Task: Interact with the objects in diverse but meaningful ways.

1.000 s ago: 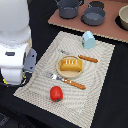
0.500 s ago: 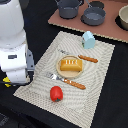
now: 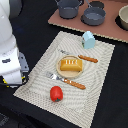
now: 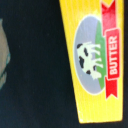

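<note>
— What is your claw doing?

— I cannot tell. My wrist view shows none of my fingers, and in the exterior view my white arm fills that view's left edge, with the claw itself only partly visible at the arm's lower edge. Whether it is spread, pressed together or pinching something, the pictures do not say.

— What lies under your wrist, then?

— A yellow butter packet, flat on a dark surface. It has a cow in an oval and a red ribbon reading BUTTER. Nothing of mine shows touching it.

— And the rest?

— On the striped placemat a round tan plate carries the orange-yellow bread loaf. A wooden-handled fork lies just beside the plate on the near side, a wooden-handled knife on the far side. The red tomato sits near the mat's front, apart from the plate. The pale blue-white carton stands upright at the far corner. Beyond it, dark grey pans rest on a brown board.
</note>
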